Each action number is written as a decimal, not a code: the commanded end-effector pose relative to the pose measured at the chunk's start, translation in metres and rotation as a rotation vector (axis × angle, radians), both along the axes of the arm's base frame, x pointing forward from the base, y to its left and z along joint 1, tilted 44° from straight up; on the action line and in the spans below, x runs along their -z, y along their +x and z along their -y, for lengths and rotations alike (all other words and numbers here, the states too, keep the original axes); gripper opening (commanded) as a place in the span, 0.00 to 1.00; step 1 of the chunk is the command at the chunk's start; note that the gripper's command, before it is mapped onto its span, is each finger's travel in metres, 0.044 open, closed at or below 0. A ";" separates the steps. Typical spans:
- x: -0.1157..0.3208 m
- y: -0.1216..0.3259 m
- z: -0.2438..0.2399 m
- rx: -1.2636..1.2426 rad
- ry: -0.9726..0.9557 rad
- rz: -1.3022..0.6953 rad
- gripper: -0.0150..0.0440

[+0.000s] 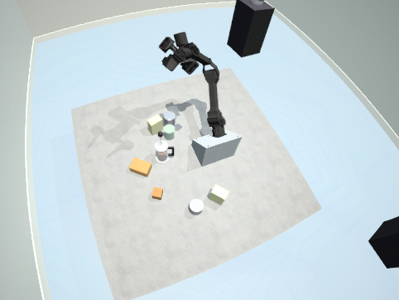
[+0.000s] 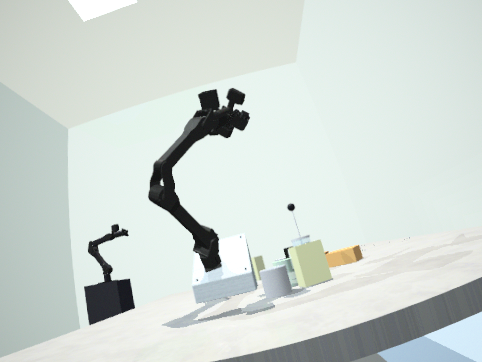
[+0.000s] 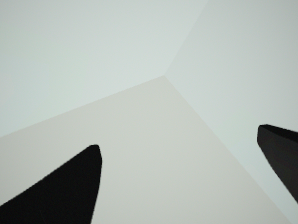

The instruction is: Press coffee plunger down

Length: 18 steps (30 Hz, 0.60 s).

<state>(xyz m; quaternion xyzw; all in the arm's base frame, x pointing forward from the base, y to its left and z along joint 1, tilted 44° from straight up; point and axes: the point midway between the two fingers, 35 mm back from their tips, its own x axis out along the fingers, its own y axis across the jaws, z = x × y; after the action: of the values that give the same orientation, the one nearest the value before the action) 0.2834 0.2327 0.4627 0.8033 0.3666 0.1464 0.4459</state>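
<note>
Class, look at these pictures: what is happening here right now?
A single robot arm is raised high above its base, its tool open and holding nothing, pointed towards the ceiling. The coffee press stands upright on the mat among blocks and cups, its plunger knob still up. Nothing is touching it; pressing has not begun.

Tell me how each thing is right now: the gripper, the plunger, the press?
Gripper: open, empty, raised high, pointing up at the ceiling.
Plunger: still up, knob well above the press, untouched.
Press: upright on the mat, among the blocks.
</note>
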 end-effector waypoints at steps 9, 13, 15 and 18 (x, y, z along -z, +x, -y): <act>0.094 0.048 0.025 0.226 -0.624 0.201 1.00; 0.139 0.059 0.045 0.272 -0.997 0.266 1.00; 0.158 0.061 0.055 0.273 -1.162 0.283 1.00; 0.184 0.061 0.070 0.259 -1.408 0.300 1.00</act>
<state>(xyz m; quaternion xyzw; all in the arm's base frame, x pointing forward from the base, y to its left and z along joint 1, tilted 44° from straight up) 0.3391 0.1945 0.3389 0.5618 0.2359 0.0162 0.7927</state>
